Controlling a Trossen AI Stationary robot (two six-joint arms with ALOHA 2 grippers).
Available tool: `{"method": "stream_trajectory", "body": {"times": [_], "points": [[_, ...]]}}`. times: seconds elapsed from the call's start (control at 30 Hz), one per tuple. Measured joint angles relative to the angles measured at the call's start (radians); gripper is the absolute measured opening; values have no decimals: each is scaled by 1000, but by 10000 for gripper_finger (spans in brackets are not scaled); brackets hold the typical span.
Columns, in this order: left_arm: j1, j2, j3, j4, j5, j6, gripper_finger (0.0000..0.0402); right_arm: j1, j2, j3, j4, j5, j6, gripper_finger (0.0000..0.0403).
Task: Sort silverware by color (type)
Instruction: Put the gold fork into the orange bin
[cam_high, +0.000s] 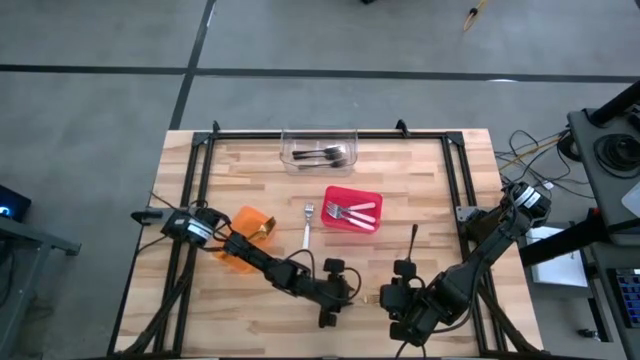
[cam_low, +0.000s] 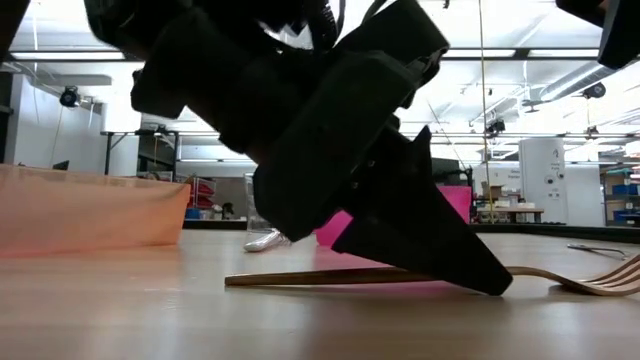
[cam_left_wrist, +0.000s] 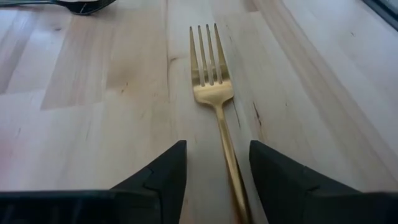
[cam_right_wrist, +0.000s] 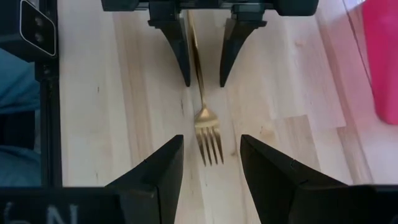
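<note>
left gripper (cam_left_wrist: 214, 180) stands open, fingers straddling the gold fork (cam_left_wrist: 214, 93) handle on the table, nothing grasped. right gripper (cam_right_wrist: 211, 168) open opposite, over the tines. risk: 2 grippers crowd 1 thin, flat fork; closing could skid it.

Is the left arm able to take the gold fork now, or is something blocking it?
Probably yes. The left gripper has its open fingers on either side of the gold fork handle, with only bare table around it.
</note>
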Motion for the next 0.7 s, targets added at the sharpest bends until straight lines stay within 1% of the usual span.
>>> {"method": "stream_trajectory", "body": {"times": [0.23, 0.43, 0.7], "points": [[0, -1, -33, 48, 3, -25, 137, 0, 0, 0, 0, 15, 0, 150], [0, -1, -37, 52, 4, -31, 99, 0, 0, 0, 0, 16, -1, 150], [0, -1, -38, 53, 4, -35, 38, 0, 0, 0, 0, 17, -8, 150]]}}
